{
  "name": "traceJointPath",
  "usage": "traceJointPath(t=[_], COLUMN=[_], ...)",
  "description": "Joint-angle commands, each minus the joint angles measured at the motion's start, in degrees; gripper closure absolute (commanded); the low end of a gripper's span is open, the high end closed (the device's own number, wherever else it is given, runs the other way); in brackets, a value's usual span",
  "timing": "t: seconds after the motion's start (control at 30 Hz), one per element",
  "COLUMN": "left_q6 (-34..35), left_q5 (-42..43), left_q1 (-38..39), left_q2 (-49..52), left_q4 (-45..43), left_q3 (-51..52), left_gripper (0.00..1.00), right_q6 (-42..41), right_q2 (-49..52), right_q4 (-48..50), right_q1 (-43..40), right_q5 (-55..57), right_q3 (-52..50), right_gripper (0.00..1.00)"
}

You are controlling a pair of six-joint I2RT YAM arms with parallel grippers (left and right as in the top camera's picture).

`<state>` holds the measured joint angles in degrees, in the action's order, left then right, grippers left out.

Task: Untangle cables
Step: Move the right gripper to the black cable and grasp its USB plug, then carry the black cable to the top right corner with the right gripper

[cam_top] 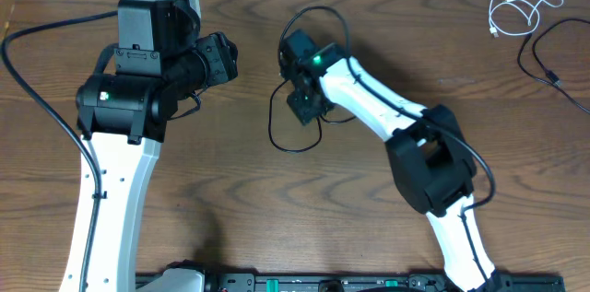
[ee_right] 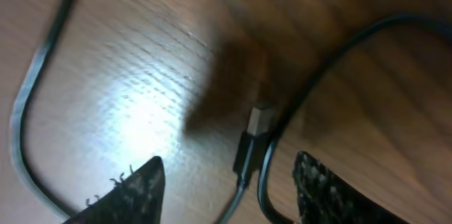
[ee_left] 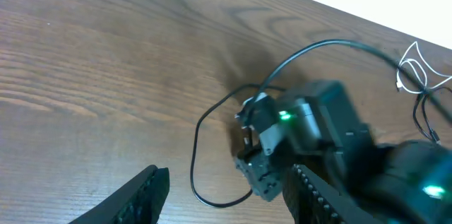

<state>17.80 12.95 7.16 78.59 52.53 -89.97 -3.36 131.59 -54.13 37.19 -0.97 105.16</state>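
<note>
**A:** Surface first?

**B:** Wooden table (cam_top: 230, 200), brown grain. Both arms are over it: left arm (cam_top: 111, 117) on the left side, right arm (cam_top: 387, 112) reaching in from the lower right toward centre.

**A:** Grippers?

**B:** Left gripper (ee_left: 226, 174): fingers spread wide, holding nothing, above the table and facing the right arm's wrist. Right gripper (ee_right: 227, 160): fingers also wide apart, nothing clamped, low over the wood near table centre.

**A:** Cables?

**B:** Black cable (cam_top: 271, 131) lies at centre, around the right gripper. The right arm's own wire arcs past it toward the far edge. A loop of the cable bows out on its left side and curls back beneath it. Second black cable (cam_top: 551, 75) sits at the far right edge, well apart from the first. White cable (cam_top: 513, 16) is coiled in small loops at the top right corner, near that second black one. Whether they touch, cannot tell.

**A:** Plug?

**B:** USB plug (ee_right: 258, 126), metal tip, black body, flat on the table between the right gripper's fingers, touching neither. A stretch of black cable runs just beside it.
</note>
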Motion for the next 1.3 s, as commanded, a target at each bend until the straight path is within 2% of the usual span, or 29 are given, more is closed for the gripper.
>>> traceJointPath(t=[0.0, 0.47, 0.53, 0.57, 0.63, 0.67, 0.97, 1.17, 1.27], left_q6=[0.1, 0.0, 0.0, 0.0, 0.0, 0.0, 0.1, 0.0, 0.0], left_q5=[-0.6, -0.6, -0.6, -0.6, -0.6, -0.6, -0.6, -0.6, -0.6], left_q1=[-0.2, -0.2, -0.2, -0.2, -0.2, -0.2, -0.2, -0.2, -0.2], left_q2=[0.1, 0.1, 0.1, 0.1, 0.1, 0.1, 0.1, 0.1, 0.1], left_q4=[0.2, 1.2, 1.2, 1.2, 1.2, 1.2, 1.2, 1.2, 1.2], left_q3=[-0.2, -0.2, -0.2, -0.2, -0.2, -0.2, -0.2, -0.2, -0.2], left_gripper=[0.43, 0.44, 0.44, 0.43, 0.44, 0.44, 0.43, 0.43, 0.43], right_q6=[-2.4, -6.0, -6.0, -6.0, -6.0, -6.0, -6.0, -3.7, -3.2], right_q2=[2.5, 3.4, 3.4, 3.4, 3.4, 3.4, -0.7, -11.4, -19.1], right_q4=[0.2, -3.1, -2.1, -1.3, -0.5, 0.0, -3.6, -7.1, -6.4], right_q1=[0.7, 0.8, 0.8, 0.8, 0.8, 0.7, -1.4, -6.2, -11.4], right_q5=[3.4, 5.1, 5.1, 5.1, 5.1, 5.1, 4.5, -3.3, -9.4], right_q3=[0.0, -2.4, -3.8, -4.1, -4.1, -4.1, 0.4, 5.1, 5.8], right_gripper=[0.49, 0.60, 0.69, 0.80, 0.89, 0.98, 0.99, 0.99, 0.99])
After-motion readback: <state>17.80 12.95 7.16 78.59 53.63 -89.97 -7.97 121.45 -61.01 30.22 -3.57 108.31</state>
